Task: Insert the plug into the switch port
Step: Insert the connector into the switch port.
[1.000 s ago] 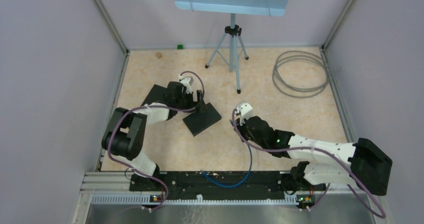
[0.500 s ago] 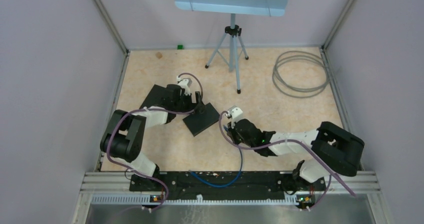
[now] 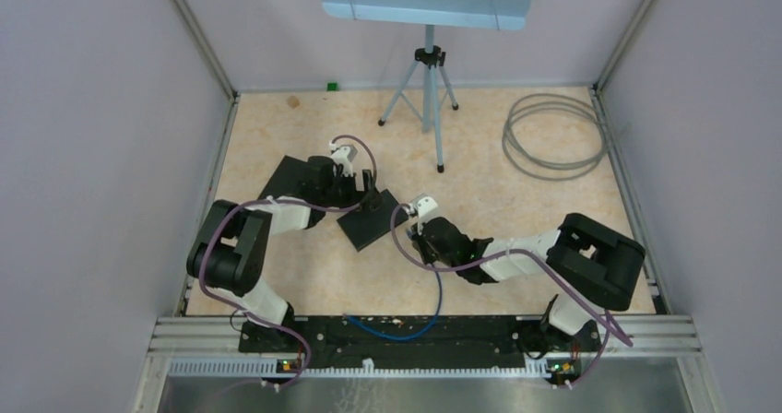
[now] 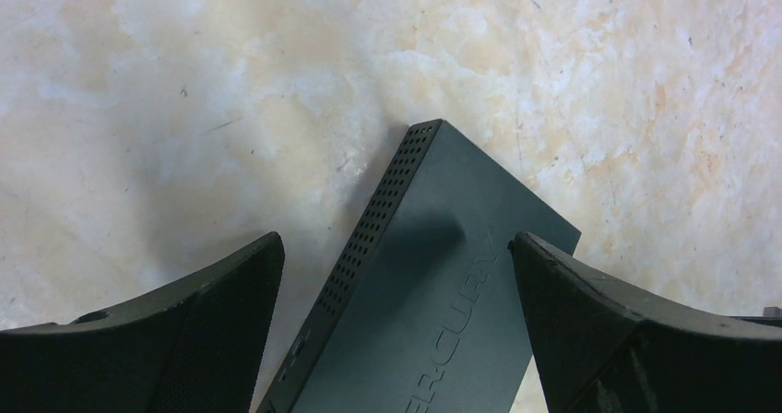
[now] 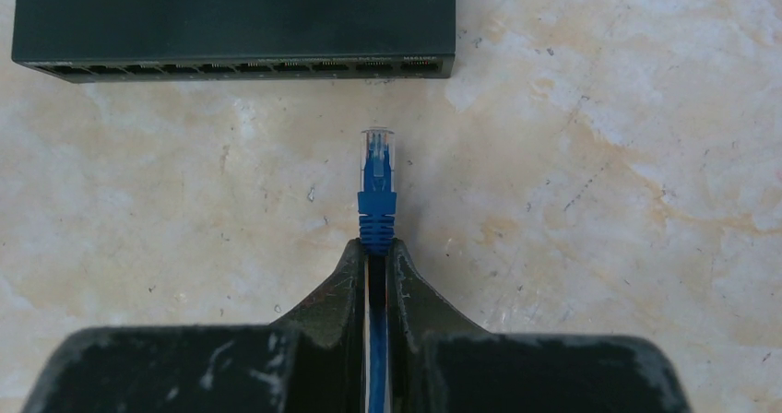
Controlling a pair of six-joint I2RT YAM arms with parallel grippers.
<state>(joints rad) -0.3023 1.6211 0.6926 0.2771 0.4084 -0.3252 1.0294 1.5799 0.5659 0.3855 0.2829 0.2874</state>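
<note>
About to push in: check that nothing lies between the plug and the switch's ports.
Nothing visible does. The blue Ethernet plug, clamped in the right gripper, points at the network switch and its port row, with only bare tabletop between them.

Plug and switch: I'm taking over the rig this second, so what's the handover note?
Left gripper: open, jaws either side of the switch; contact unclear.
Right gripper: shut on the plug at its boot end.
Plug points at the port row, near its right end in the wrist view, with a gap between.
Done: plug picked up and aimed.
Left: close the gap, seat the plug in a port.
</note>
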